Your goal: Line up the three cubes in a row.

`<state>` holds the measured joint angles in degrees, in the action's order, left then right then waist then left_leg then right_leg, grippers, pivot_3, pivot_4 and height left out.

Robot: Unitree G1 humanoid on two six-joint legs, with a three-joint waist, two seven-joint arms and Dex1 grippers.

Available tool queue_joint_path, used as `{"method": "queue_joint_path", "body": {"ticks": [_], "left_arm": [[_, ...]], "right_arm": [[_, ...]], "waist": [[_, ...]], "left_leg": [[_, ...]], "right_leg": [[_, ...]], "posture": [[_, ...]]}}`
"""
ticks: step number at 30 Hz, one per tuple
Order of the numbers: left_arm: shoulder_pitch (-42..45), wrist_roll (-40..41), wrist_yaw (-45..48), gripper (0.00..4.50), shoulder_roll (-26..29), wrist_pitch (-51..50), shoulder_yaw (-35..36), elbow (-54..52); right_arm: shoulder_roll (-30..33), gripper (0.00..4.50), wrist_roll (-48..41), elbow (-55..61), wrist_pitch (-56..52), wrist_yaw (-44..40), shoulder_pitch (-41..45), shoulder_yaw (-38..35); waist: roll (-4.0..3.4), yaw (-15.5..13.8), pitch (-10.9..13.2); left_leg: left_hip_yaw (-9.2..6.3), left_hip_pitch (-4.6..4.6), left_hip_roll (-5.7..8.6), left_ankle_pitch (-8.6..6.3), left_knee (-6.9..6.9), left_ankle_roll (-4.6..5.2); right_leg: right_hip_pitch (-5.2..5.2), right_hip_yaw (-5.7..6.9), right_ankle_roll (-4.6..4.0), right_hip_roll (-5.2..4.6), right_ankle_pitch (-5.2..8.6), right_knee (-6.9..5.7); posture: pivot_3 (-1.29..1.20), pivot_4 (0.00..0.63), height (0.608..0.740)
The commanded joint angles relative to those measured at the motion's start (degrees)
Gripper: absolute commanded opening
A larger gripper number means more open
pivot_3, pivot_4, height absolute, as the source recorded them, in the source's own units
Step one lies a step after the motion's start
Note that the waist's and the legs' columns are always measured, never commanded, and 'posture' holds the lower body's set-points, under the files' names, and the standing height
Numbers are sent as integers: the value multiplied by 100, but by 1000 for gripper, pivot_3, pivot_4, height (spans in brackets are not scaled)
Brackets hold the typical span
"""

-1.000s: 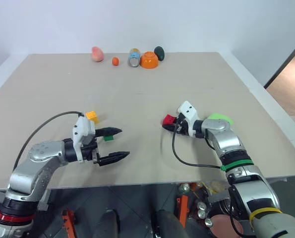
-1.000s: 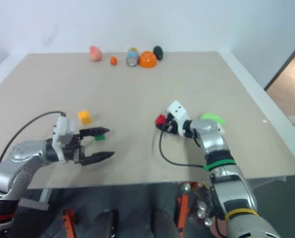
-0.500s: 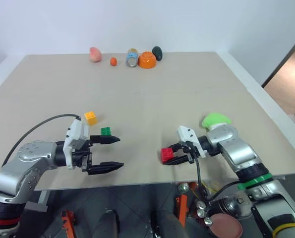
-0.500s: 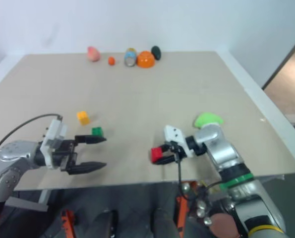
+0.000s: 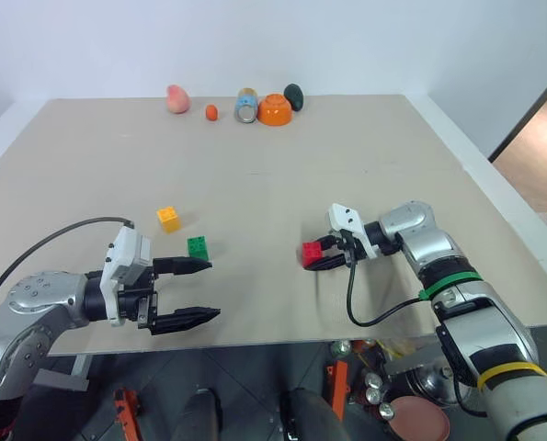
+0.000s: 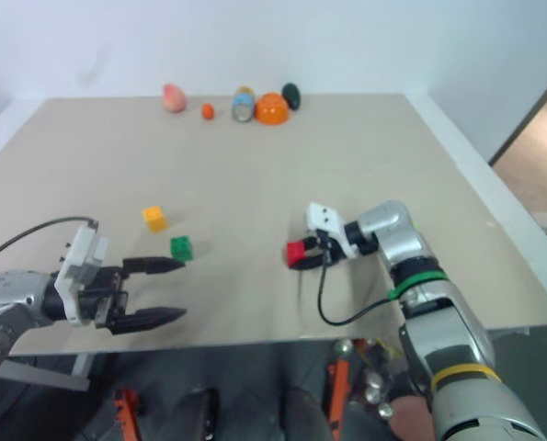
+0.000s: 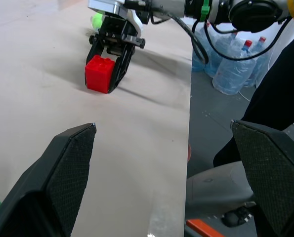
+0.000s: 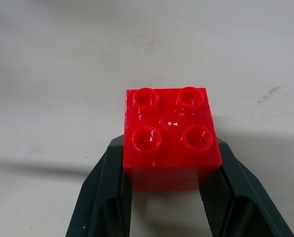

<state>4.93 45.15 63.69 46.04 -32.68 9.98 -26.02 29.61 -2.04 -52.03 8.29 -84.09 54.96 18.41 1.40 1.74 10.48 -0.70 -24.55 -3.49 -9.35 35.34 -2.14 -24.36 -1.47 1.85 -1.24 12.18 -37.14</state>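
Red cube: clenched between the fingers of the right claw, studs up, at the right of the bench, near its front edge. Left claw: released, fingers spread wide, empty. Green cube: just beyond it. Yellow-orange cube: farther left, apart from the green.

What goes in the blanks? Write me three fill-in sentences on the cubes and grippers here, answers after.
1. The right gripper is shut on the ____ cube.
2. The left gripper is ____ and holds nothing.
3. On the table, the cube nearest the yellow-orange cube is the ____ one.
Missing words: red; open; green
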Motion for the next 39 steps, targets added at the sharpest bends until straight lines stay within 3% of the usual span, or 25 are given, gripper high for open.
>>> {"method": "queue_joint_path", "body": {"ticks": [1, 8, 10, 16, 23, 29, 36, 39], "left_arm": [[-14, 136, -70, 4500, 78, -31, 196, -203], [133, 143, -101, 4500, 74, -58, 90, -155], [189, 120, -93, 4500, 64, -55, 43, -131], [310, 155, -157, 4500, -21, -99, -40, -144], [201, 275, -220, 4500, -35, -206, 61, -204], [-278, 490, -353, 4500, 158, -371, 721, -112], [-724, 893, -1254, 4500, -301, -468, 1547, -104], [-1180, 709, -1194, 4500, -493, -206, 1742, 140]], "right_arm": [[-66, 1268, 151, -349, 266, 109, 199, -133], [-178, 1268, 409, -717, 514, 148, 269, -61], [-239, 2282, 508, -824, 535, 218, 328, -28], [-250, 4235, 680, -970, 611, 236, 425, -30], [148, 4235, 483, -455, 553, -483, 386, -193], [1097, 4235, 118, 921, 472, -836, 35, -225], [1357, 4235, -325, 2180, -261, 275, -93, -1036], [1098, 4235, -1278, 3682, -1673, 743, -510, -1570]], "waist": [[0, 2, 0], [1, 18, -1], [3, 23, -2], [4, 45, -3], [2, 16, -1], [-9, 1, 7], [-11, 70, 9], [-11, 77, 9]], "left_leg": [[0, 3, 0, 0, 0, 0], [2, 22, -1, 3, 6, 2], [3, 26, -1, 3, 6, 3], [4, 28, -3, 3, 4, 3], [3, 21, -1, 0, -5, -1], [12, 12, -1, -4, -4, -3], [23, 26, -9, -4, -3, -3], [25, 25, -10, -5, -3, -4]], "right_leg": [[2, 0, -3, 1, -2, 0], [17, -4, -12, 0, -16, 0], [18, -5, -13, 1, -17, 0], [19, -7, -13, 5, -17, -2], [16, -13, 0, 6, -1, -2], [1, -19, 1, 3, 5, -2], [0, -19, -14, 5, -4, -7], [0, -20, -13, 4, -4, -7]], "posture": [[0, 150, 738], [0, 150, 738], [0, 150, 738], [0, 150, 738], [0, 150, 738], [0, 150, 738], [0, 150, 738], [0, 150, 738]]}}
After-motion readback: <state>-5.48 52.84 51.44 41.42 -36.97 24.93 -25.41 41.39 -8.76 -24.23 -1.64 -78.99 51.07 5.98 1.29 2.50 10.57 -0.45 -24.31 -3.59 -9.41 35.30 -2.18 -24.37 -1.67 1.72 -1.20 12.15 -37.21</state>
